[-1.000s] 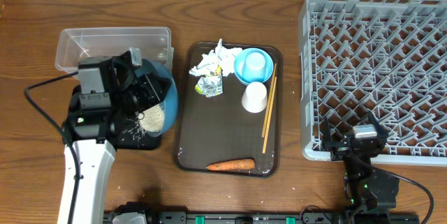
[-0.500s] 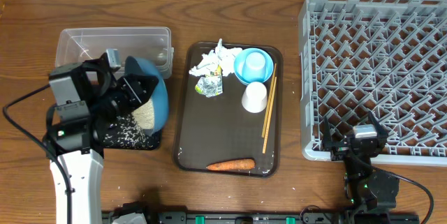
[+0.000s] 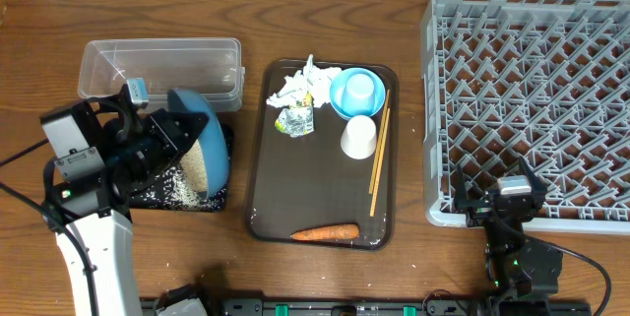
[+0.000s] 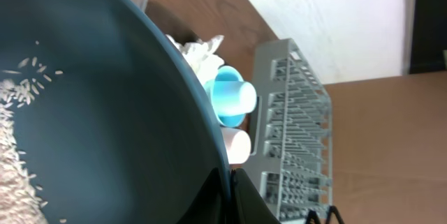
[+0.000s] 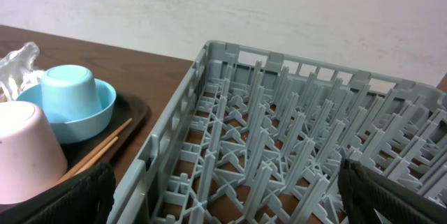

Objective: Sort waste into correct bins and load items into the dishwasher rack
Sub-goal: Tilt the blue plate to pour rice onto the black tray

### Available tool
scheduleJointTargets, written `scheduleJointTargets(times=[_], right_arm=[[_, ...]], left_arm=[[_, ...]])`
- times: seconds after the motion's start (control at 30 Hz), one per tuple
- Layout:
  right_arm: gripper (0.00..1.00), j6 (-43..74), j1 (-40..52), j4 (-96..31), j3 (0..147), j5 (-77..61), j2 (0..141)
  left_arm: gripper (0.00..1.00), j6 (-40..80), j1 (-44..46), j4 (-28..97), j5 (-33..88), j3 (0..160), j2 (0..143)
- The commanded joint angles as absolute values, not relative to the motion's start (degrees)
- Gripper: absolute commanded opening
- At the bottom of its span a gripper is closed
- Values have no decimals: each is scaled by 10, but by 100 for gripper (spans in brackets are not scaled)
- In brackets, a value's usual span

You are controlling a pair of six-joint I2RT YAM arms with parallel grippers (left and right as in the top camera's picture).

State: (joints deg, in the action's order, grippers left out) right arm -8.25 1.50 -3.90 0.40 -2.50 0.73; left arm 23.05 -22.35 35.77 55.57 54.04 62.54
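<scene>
**Blue dish on edge, rice going into the black tray**

The left fingers (image 4: 251,206) are clamped on the rim of the blue dish (image 3: 209,131). It stands almost on edge over the black tray (image 3: 224,142), its hollow side facing the arm. Rice (image 3: 195,163) spills off the low lip onto that tray directly beneath, not into the clear tub (image 3: 118,65) behind. The dishwasher rack (image 3: 532,90) lies well off to the right, beyond the brown serving tray (image 3: 315,188). The right fingers (image 5: 63,196) gape wide and empty at the rack's near edge. They sit closer, yet the dish looks like the left arm's to carry across.
</scene>
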Motion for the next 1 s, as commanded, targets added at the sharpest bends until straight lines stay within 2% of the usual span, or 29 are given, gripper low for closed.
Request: scheduleJointTargets(times=[0.0,0.3,0.7,0.97], right_arm=[[99,-89,23,-41,3,-19,6],[99,-89,23,-41,3,-19,6],[99,-89,23,-41,3,-19,6],[99,-88,23,-41,3,-19,6]], left_arm=[[6,214,-238,351,637,553,632],[6,200,-299,352,694,553,671],[6,135,-358,352,877,553,743],[6,135,-404,356,870,553,744]])
